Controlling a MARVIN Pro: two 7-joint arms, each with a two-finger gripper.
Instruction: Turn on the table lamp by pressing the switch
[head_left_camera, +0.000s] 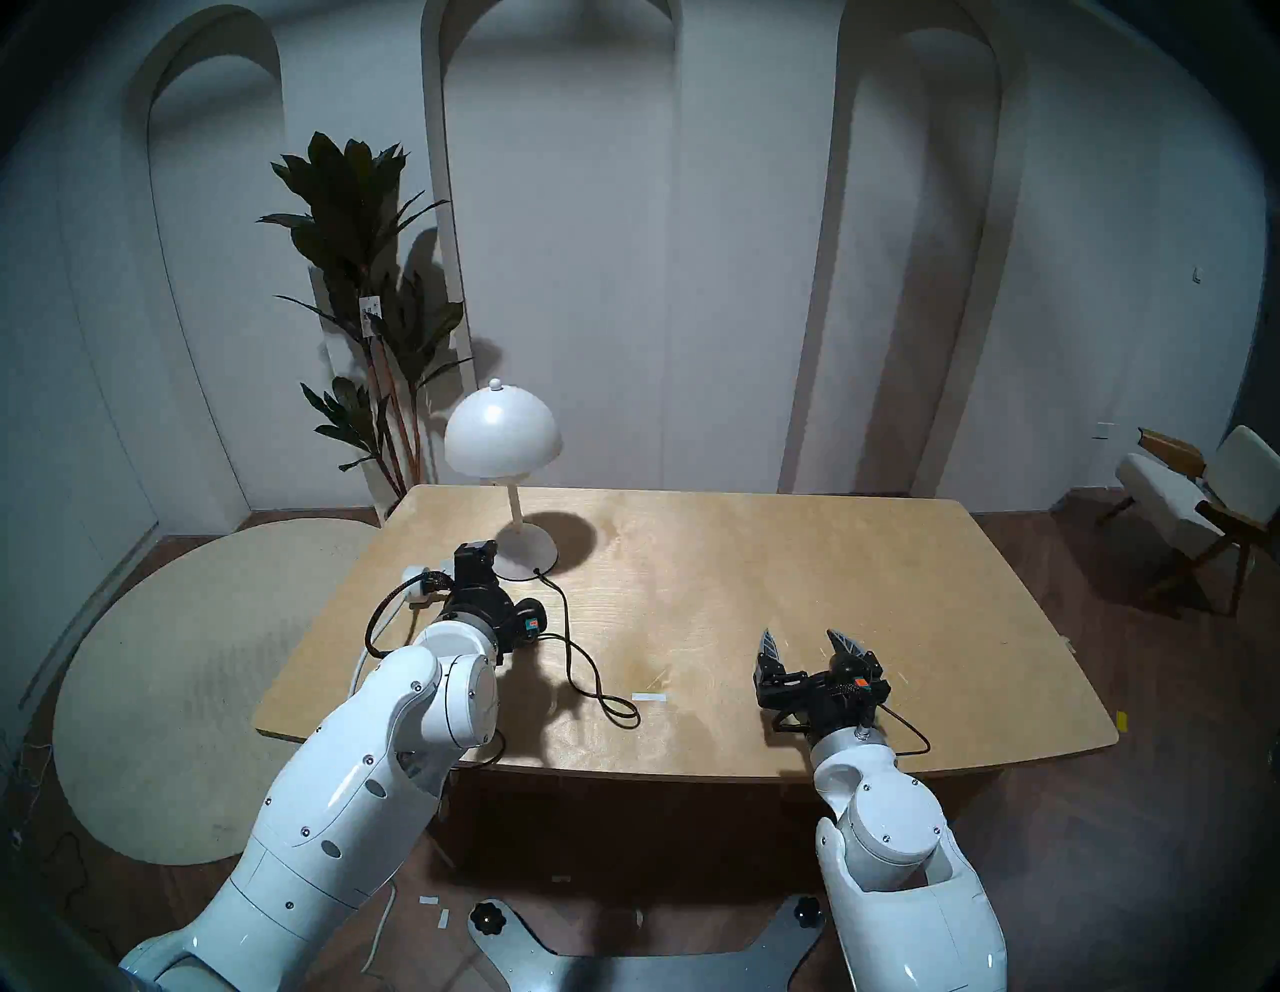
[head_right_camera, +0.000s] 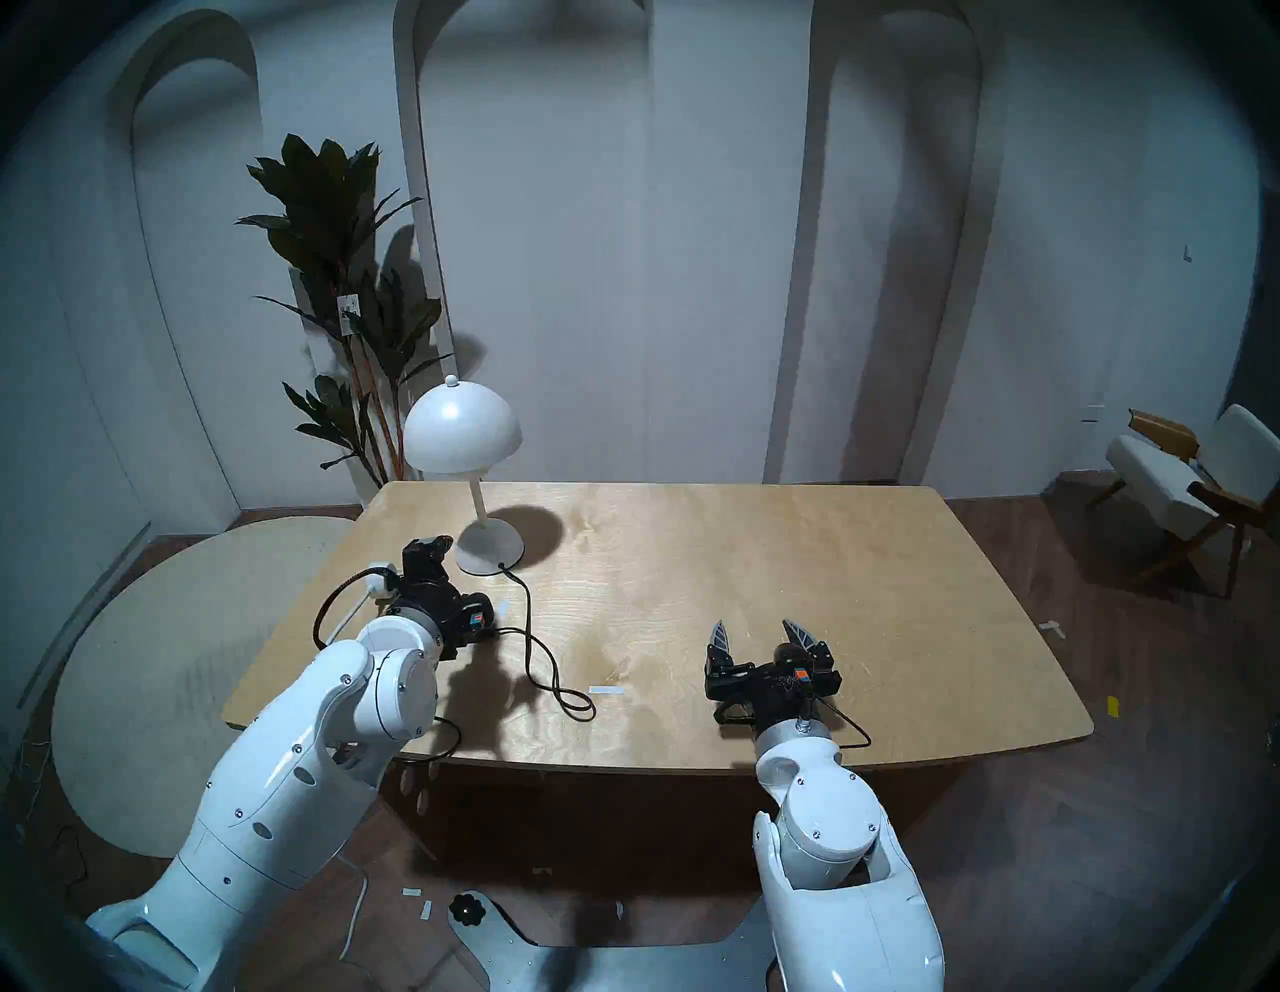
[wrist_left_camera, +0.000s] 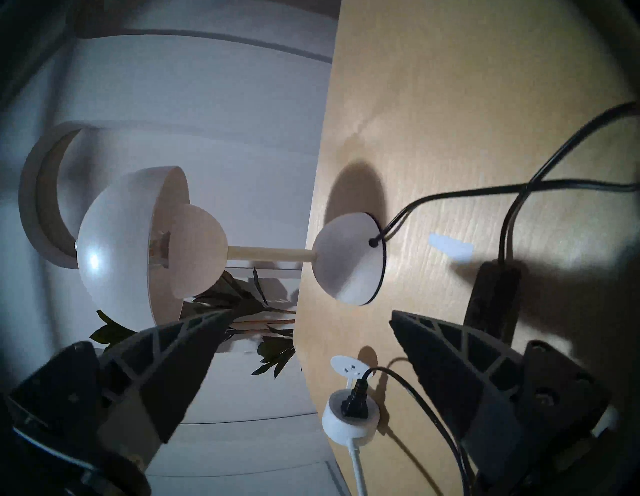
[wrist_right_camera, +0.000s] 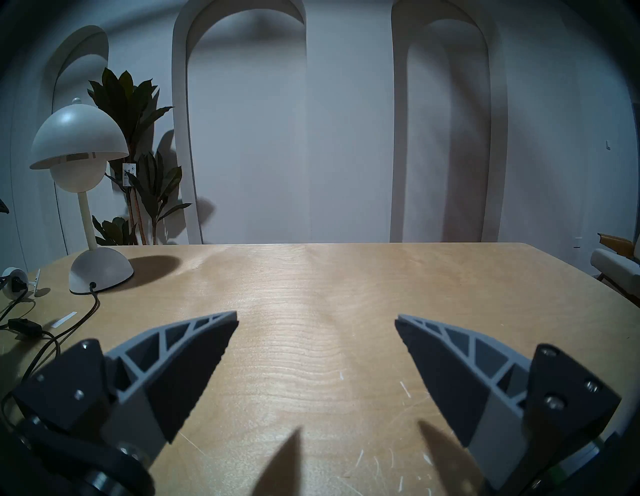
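The table lamp (head_left_camera: 502, 443) stands upright at the far left corner of the wooden table (head_left_camera: 796, 575); its dome shade is dark, so the lamp is unlit; its black cord (head_left_camera: 589, 665) leaves the round base and loops across the tabletop toward the near edge.

The switch (wrist_left_camera: 493, 298) is a small black oblong box lying flat on the table, with cord at both ends; in the right wrist view it (wrist_right_camera: 24, 326) lies on the near side of the lamp base, beside a strip of white tape (wrist_right_camera: 64, 319).

The left gripper (wrist_left_camera: 304, 322) is rolled on its side above the left part of the table, near the lamp base; its 2 fingers stand wide apart and hold nothing; 1 finger (wrist_left_camera: 446, 350) overlaps the near end of the switch in the left wrist view; contact cannot be confirmed.

A round white socket block (wrist_left_camera: 349, 421) with a black plug inserted sits at the left table edge, just beside the left gripper.

The right gripper (head_left_camera: 807, 648) hovers over the near right part of the table, well apart from the lamp and the switch; its 2 fingers are spread wide and hold nothing.
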